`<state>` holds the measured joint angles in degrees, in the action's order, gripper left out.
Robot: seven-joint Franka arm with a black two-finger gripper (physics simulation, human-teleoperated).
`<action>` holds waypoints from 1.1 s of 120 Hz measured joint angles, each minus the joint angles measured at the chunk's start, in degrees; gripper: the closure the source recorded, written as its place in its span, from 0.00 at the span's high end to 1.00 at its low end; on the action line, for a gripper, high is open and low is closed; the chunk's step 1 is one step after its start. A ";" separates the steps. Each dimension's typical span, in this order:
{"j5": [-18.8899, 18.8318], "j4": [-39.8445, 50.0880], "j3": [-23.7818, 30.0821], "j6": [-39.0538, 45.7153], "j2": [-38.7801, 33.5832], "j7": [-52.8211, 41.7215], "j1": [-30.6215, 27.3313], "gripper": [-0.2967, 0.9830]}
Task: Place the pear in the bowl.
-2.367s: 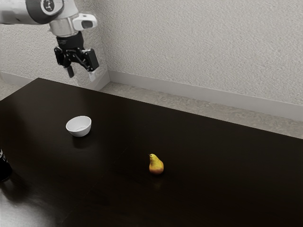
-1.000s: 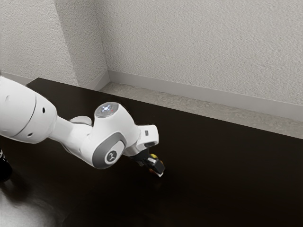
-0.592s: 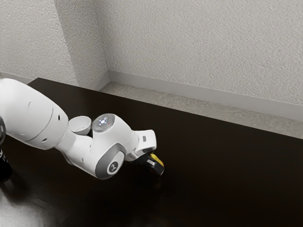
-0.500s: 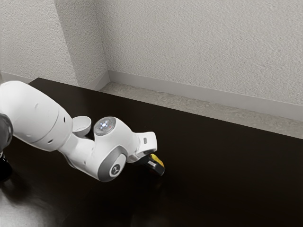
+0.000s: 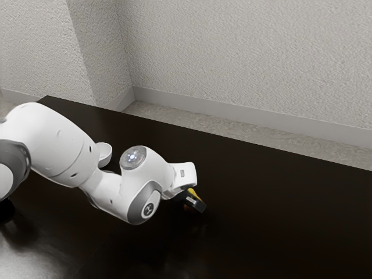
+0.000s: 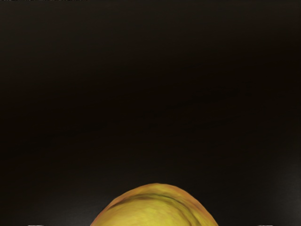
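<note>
emblem-marked arm has shifted, claw at the pear, its opening and grip i can't tell.

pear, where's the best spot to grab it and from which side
Likely the pear is best taken round its body, from above, squeezing two opposite sides: the wrist view shows a smooth, rounded bulge whose flanks slope away both ways.

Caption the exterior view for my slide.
A Franka arm reaches across a dark table, its black gripper at the yellow pear, the white bowl partly hidden behind the arm.
</note>
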<state>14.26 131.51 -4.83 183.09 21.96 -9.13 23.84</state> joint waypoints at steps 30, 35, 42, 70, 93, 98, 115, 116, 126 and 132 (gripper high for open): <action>0.84 0.09 0.00 0.24 0.09 -0.57 0.24 0.54; 0.89 0.09 0.00 0.25 -0.03 -0.64 0.29 0.53; 0.95 0.16 0.00 0.25 -0.18 -0.74 0.31 0.52; 1.05 0.35 0.00 0.22 -0.59 -1.10 0.34 0.49; 1.06 0.57 0.00 0.11 -1.36 -1.36 0.28 0.49; 1.04 0.65 0.00 0.06 -1.77 -1.41 0.23 0.49; 1.01 1.33 -0.05 -0.66 -4.19 -1.59 0.02 0.48; 1.01 1.35 -0.07 -0.72 -4.35 -1.60 0.02 0.48; 0.86 1.52 -0.49 -1.54 -6.04 -1.72 -0.14 0.48; 0.39 1.62 -1.62 -2.15 -7.08 -1.80 -0.15 0.48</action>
<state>14.64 133.13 -6.45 180.94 14.89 -10.92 23.68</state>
